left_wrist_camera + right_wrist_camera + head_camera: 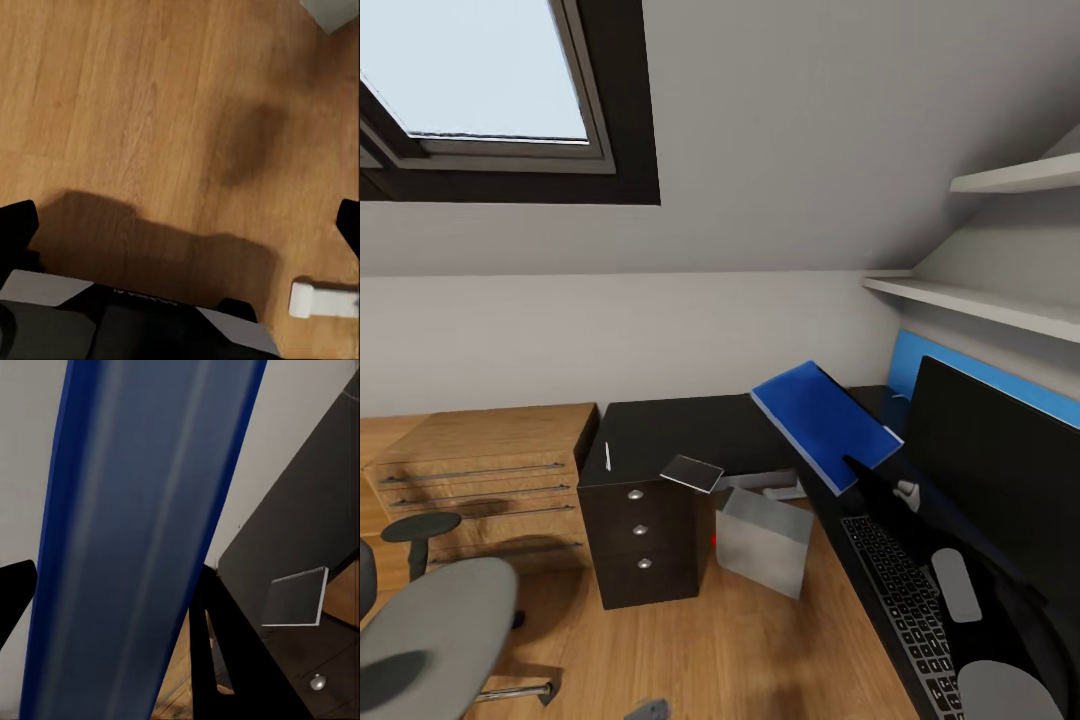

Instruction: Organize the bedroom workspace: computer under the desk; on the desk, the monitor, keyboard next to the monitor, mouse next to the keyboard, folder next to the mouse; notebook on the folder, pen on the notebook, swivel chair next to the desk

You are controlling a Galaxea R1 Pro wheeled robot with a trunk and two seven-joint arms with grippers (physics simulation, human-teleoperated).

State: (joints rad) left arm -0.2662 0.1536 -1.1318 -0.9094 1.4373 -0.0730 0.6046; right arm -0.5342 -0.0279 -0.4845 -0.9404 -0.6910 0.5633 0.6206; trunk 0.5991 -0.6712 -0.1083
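Raised right pincer (857, 467) gripping tilted folder (822, 420)

My right end effector (857, 464) reaches forward toward eleven o'clock, fingers clamped on the lower edge of the folder (825, 422), holding it raised and tilted. My left end effector (184, 225) points down, fingers spread apart.

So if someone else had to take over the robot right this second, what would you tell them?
Right end effector: shut on the folder, held tilted in the air above the desk.
Left end effector: open, over bare floor.
Done: monitor, keyboard on desk; computer beneath it.
Notebook overhangs the desk edge; pen lies on the desk.
Left: set folder down, stack notebook, then pen, bring chair closer.
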